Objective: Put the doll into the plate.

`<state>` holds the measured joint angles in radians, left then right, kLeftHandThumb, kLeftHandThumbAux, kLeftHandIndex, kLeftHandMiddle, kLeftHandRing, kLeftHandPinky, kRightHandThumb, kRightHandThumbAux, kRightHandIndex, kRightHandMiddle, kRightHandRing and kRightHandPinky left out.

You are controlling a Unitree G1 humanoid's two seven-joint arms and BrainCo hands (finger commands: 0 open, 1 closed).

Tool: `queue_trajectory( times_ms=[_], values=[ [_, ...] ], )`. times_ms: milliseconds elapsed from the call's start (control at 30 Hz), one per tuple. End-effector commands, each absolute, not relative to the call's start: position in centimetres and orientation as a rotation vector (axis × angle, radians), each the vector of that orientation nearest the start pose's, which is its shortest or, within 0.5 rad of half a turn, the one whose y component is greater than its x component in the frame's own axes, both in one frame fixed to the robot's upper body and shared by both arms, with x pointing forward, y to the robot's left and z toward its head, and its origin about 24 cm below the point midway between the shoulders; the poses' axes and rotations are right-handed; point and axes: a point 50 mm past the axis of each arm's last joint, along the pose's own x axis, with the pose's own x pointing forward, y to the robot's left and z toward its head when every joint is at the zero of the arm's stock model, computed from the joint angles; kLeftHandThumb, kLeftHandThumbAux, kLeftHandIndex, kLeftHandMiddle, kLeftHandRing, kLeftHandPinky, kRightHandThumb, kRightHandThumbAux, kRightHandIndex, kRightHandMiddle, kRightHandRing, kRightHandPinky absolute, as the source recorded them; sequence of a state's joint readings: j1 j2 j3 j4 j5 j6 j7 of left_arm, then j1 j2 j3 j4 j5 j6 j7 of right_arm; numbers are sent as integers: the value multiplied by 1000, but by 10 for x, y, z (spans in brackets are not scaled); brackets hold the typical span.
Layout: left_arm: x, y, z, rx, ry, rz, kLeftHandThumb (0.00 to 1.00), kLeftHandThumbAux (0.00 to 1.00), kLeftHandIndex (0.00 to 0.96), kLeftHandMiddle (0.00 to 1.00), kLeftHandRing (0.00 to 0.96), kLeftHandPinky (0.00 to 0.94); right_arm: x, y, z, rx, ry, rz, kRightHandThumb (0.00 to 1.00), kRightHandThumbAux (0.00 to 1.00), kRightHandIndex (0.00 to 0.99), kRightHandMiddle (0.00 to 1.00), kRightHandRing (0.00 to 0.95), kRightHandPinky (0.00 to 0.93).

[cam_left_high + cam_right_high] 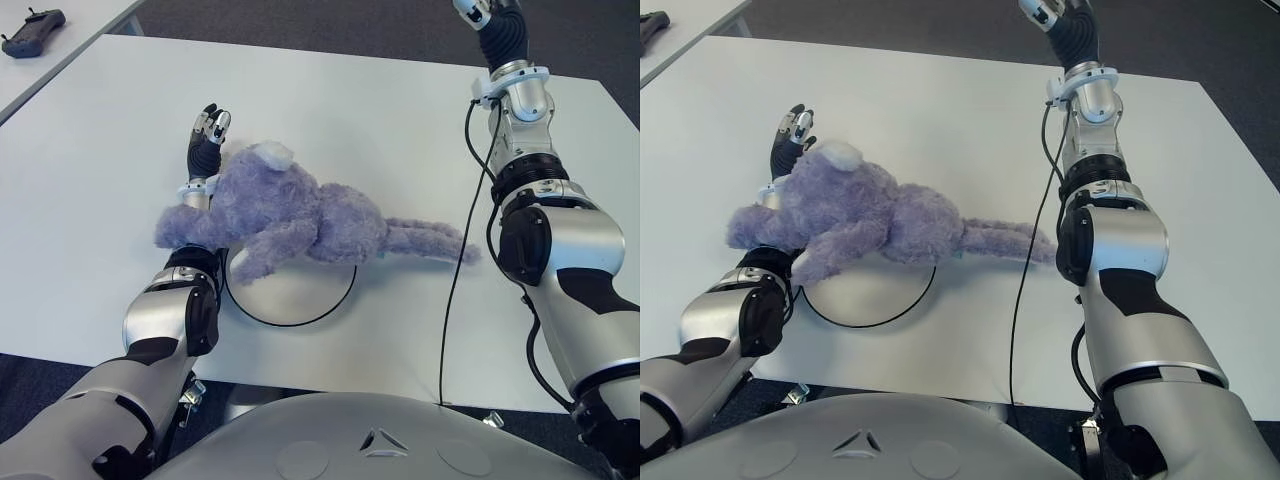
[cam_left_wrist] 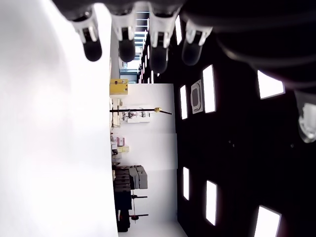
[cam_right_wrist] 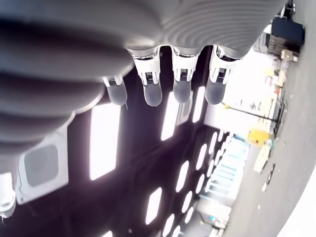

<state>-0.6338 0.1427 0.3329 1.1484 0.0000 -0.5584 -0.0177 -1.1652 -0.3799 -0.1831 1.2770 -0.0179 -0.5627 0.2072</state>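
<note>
On the white table (image 1: 400,120), the purple doll (image 1: 290,215) lies sprawled across the far part of the round plate (image 1: 290,290) (tail trailing off toward the right). Left hand (image 1: 208,135) shows just beyond its head, fingers straight, empty; right hand (image 1: 480,10) reaches over the far edge, fingers extended.

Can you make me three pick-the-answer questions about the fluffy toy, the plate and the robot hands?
1. Where does the doll lie?
A. Partly over the plate
B. On the floor
C. Far from the plate

2. What colour is the doll?
A. Green
B. Purple
C. Red

3. What does the left robot hand hold?
A. The doll
B. The plate
C. Nothing

Answers: 1 A, its body overlaps the plate's far rim. 2 B, the fur is purple. 3 C, its fingers stretch out bare beside the doll's head; the right robot hand is raised far off.
</note>
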Motion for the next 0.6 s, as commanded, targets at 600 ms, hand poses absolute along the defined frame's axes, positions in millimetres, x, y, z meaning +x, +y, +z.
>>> queue_trajectory(
  times_ms=[600],
  values=[
    [249, 189, -86, -123, 427, 200, 0, 334, 69, 113, 50, 0, 401, -243, 179, 1, -336, -65, 0, 521, 72, 51, 0, 0]
  ],
)
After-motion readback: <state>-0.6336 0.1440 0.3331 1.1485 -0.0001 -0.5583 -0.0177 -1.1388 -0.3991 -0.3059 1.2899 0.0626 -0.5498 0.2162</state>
